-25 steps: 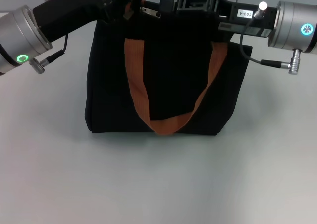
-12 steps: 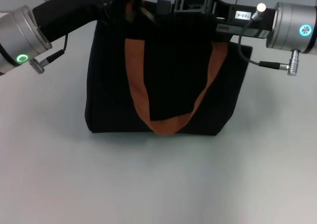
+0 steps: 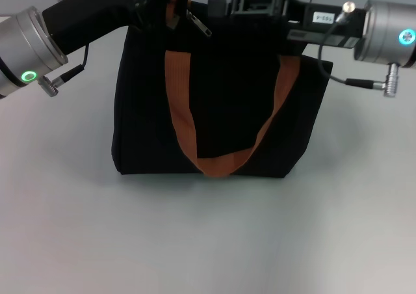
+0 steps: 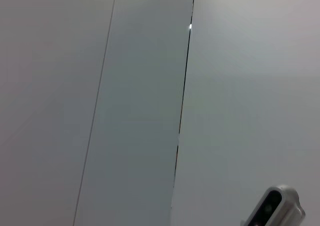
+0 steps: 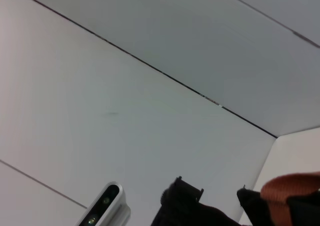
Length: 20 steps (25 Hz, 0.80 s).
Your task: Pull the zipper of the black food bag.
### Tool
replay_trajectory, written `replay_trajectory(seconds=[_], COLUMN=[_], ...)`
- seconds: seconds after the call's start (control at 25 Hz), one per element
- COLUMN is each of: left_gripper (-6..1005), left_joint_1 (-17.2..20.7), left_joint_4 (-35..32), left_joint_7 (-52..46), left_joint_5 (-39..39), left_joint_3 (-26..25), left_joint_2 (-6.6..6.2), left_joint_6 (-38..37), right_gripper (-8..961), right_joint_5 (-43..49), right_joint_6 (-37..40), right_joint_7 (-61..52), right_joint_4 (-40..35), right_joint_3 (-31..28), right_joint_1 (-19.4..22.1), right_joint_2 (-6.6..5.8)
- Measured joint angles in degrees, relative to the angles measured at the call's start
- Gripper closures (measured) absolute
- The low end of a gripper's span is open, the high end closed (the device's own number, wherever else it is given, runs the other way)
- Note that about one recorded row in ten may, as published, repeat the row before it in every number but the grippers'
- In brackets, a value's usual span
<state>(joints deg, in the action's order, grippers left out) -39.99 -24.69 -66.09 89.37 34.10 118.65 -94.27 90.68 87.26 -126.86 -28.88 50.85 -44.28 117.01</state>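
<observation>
Head view: zipper [image 3: 199,25] just beside right end effector [image 3: 218,9], seemingly apart.

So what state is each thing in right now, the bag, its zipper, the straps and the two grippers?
Bag: upright on the table, front facing the head camera.
Zipper: silver tab hanging tilted at the bag's top edge, near the left end.
Front strap: drooping in a loop down the front.
Left gripper: at the bag's top left corner.
Right gripper: over the top edge, beside the zipper.
</observation>
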Motion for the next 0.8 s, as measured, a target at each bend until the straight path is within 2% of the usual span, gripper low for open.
replay_trajectory(seconds=[0.16, 0.2, 0.4, 0.6, 0.8], left_gripper=[979, 979, 979, 979, 979], left_joint_1=[0.0, 0.0, 0.0, -0.3, -0.4], left_joint_4=[0.0, 0.0, 0.0, 0.0, 0.0], left_joint_7=[-0.1, -0.2, -0.5, -0.7, -0.8], left_joint_5=[0.0, 0.0, 0.0, 0.0, 0.0], left_joint_3=[0.0, -0.1, -0.1, 0.1, 0.2], left_joint_2=[0.00, 0.00, 0.00, 0.02, 0.09], left_joint_6=[0.0, 0.0, 0.0, -0.1, -0.2], right_gripper=[721, 721, 721, 720, 720], right_joint_5=[0.1, 0.2, 2.6, 6.4, 7.2], right_joint_6=[1.5, 1.5, 0.8, -0.6, -2.4], right_joint_7=[-0.3, -0.3, 0.3, 1.7, 3.3], right_joint_4=[-2.1, -2.4, -3.2, -3.5, -3.9], right_joint_3=[0.1, 0.2, 0.5, 0.6, 0.6], right_joint_1=[0.3, 0.3, -0.8, -2.5, -2.9], right_joint_2=[-1.55, -1.59, -1.58, -0.89, -0.77])
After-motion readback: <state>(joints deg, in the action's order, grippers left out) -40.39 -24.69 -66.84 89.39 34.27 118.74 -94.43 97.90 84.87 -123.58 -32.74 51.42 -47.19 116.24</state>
